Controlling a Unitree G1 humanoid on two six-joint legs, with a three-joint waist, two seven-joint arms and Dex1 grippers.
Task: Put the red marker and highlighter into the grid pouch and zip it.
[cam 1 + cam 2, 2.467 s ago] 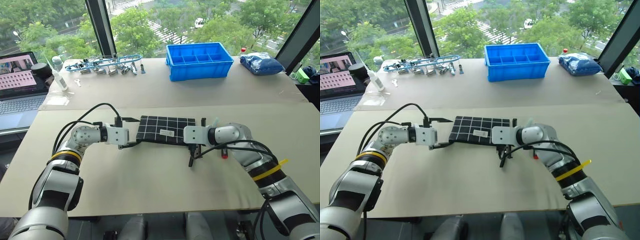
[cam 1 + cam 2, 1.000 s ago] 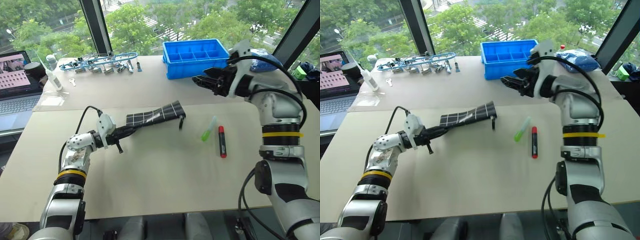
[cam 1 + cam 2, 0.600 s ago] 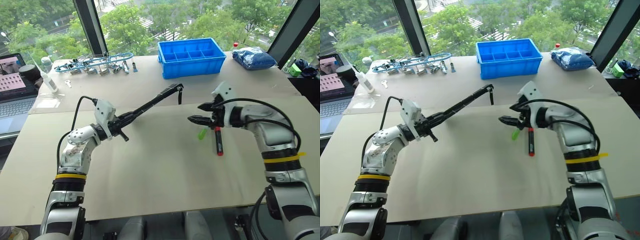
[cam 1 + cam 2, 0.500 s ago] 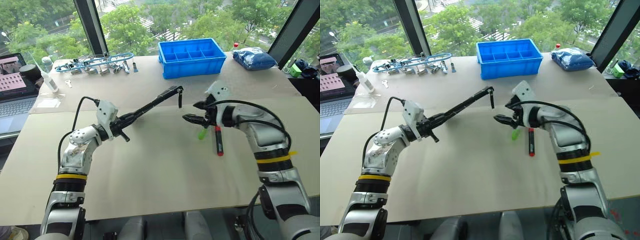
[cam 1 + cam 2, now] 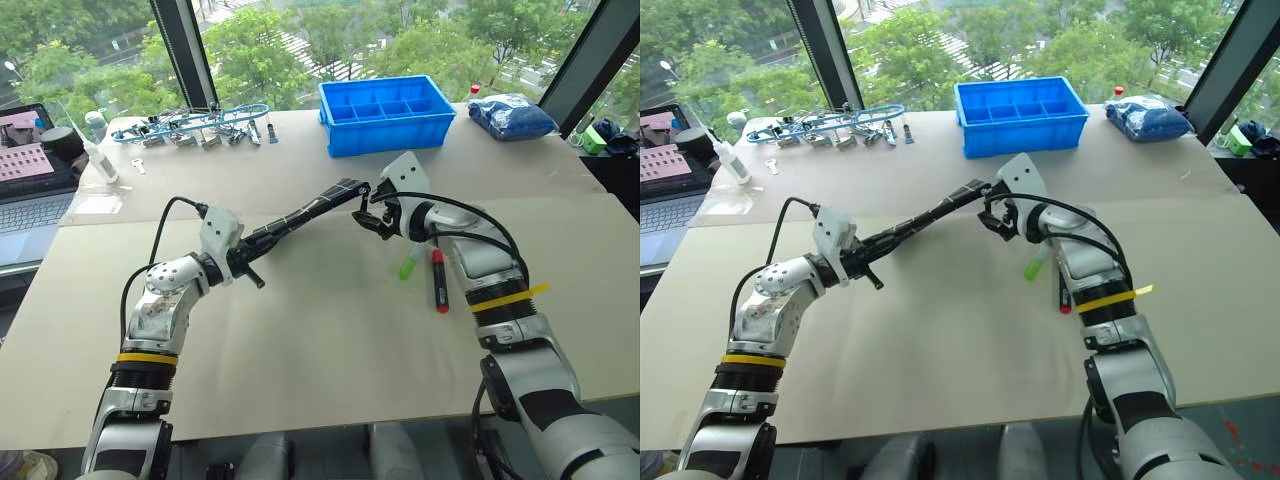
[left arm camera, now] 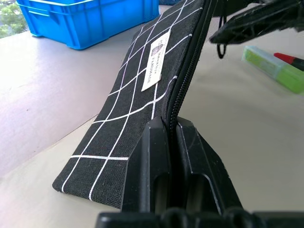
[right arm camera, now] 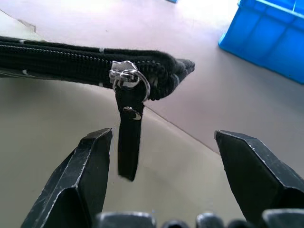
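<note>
The grid pouch, clenched edge-up in the left pincer, points toward the spread right pincer.

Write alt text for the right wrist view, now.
The right claw stands open just short of the black zipper pull strap hanging from a silver slider at the end of the zipped black fabric grid pouch. A blue plastic compartment bin sits behind on the beige table.

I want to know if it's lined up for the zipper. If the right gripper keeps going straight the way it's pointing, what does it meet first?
Most likely the black pull strap, hanging from the zipper of the pouch. The right gripper is open, with the strap just inside its left finger, though depth is hard to judge.
</note>
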